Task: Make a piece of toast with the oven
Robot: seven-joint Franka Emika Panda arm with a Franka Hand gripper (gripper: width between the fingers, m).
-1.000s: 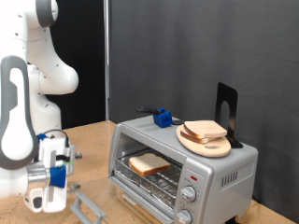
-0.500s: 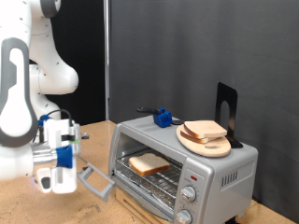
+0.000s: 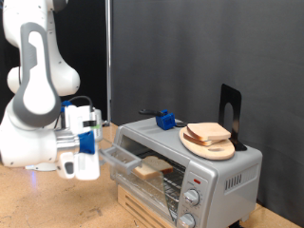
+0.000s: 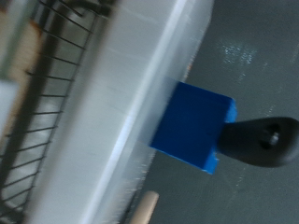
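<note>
Exterior view: the oven is seen standing on the wooden bench towards the exterior view's right, with its glass door raised partway, neither flat down nor shut. The piece of toast is seen lying flat on the wire rack inside the cavity, partly hidden behind the door's upper edge. The gripper is placed at the exterior view's left of the oven, just beside the door's free edge, so the slice lies beyond the door, to the exterior view's right of the fingers and a little lower. The fingers are spread wide, but whether they touch the door cannot be told, since they are masked by the white and blue hand. On the oven's roof a round wooden plate bearing two more bread slices is seen, with a blue block near it and a black stand behind. Wrist view: a long pale metal edge, judged to be part of the oven, is seen running diagonally, with rack wires on one side and the blue block against a dark handle on the other. No fingers are shown here.
</note>
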